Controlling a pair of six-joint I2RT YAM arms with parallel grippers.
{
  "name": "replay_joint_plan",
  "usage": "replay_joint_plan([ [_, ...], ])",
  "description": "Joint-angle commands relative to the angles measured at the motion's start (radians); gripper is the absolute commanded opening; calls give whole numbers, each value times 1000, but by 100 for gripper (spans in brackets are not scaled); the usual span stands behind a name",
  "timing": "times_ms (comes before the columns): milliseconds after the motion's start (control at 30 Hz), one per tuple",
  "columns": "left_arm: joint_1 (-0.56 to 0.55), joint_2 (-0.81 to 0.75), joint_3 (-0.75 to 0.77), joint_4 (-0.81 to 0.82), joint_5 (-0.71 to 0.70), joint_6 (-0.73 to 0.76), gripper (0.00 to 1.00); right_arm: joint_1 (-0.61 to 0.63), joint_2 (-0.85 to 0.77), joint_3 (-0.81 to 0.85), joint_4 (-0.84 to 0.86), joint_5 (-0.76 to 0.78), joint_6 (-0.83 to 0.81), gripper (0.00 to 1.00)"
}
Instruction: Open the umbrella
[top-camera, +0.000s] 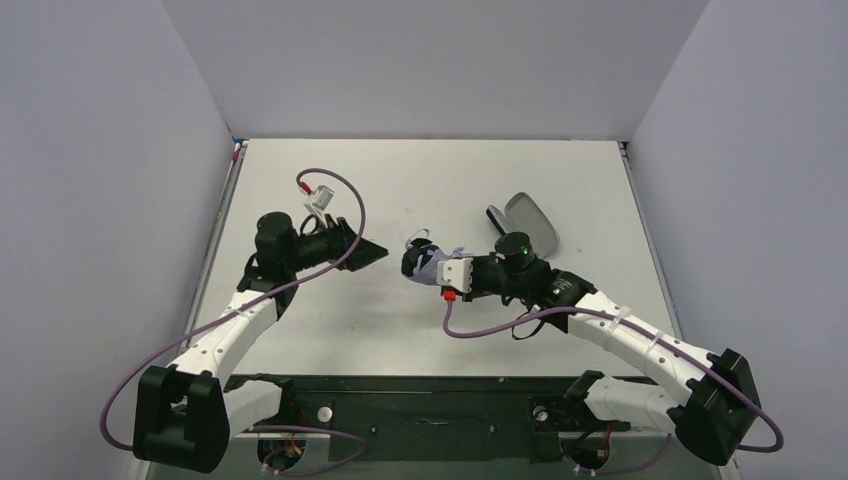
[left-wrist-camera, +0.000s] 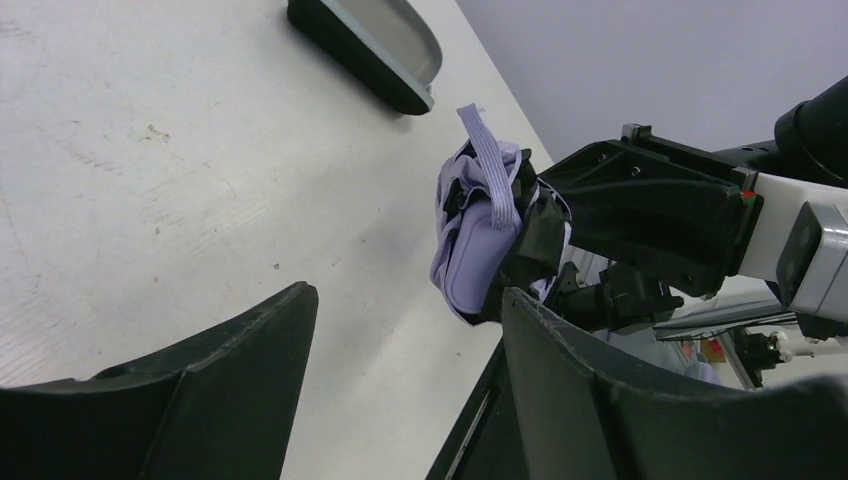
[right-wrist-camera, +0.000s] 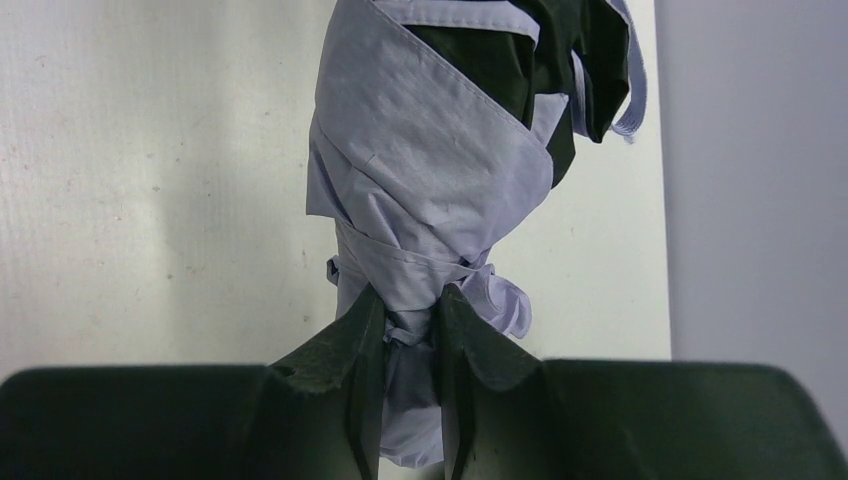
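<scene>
Closest in, my two bases are bolted to the dark rail (top-camera: 430, 412) along the near edge of the counter (top-camera: 420, 175), with the left base (top-camera: 178, 418) on one side and the right base (top-camera: 716, 412) on the other.

Starting at the left, my left arm (top-camera: 235, 325) reaches up and inward, and a purple cable (top-camera: 345, 190) loops above its wrist. My left jaws are spread wide with nothing between them. From the left wrist, both dark fingers (left-wrist-camera: 240, 380) frame bare counter. They point straight across at the umbrella (top-camera: 428, 258), near it but apart from it.

And there it is, mid-counter: folded and bundled, pale lavender cloth wrapped around itself, with black folds showing at the end away from my right wrist. A ribbed lavender strap (left-wrist-camera: 492, 165) lies looped over the top of the bundle.

My right jaws have it. They are pinched narrow on the gathered cloth just below the tied band, one tip on each side. The bundle sticks out from them toward my left side. It is held up clear of the counter.

A little further right, beyond my right wrist, the black-and-grey oblong hard case lies open on the counter, apart from the umbrella. My right arm (top-camera: 640, 345) runs back from there to its base, trailing its own purple cable.
</scene>
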Motion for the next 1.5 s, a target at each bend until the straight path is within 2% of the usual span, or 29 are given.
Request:
replay_joint_plan([
  [0,-43,-5,70,101,13,-68,67,36,-59,0,144,4,-47,0],
  [233,-117,36,104,164,-7,-134,69,72,-96,-14,160,12,-61,0],
  [367,-142,47,113,187,-3,-139,62,79,-108,-18,176,20,-45,0],
  [433,-148,50,113,187,2,-138,55,81,-113,-19,185,26,-37,0],
  [500,-151,49,108,194,4,-145,43,80,-119,-20,188,29,-32,0],
  [533,-150,48,105,200,4,-150,30,81,-122,-20,185,29,-33,0],
  [633,-142,42,107,233,10,-181,17,80,-129,-28,176,32,-28,0],
  [700,-134,37,119,242,17,-188,3,79,-130,-32,172,41,-12,0],
  [733,-127,33,128,239,17,-190,0,79,-131,-34,171,49,-7,0],
  [967,-74,-4,157,206,8,-196,0,50,-139,-41,151,65,64,0],
  [1467,58,-47,231,131,-12,-103,0,-1,-173,-97,26,62,41,0],
])
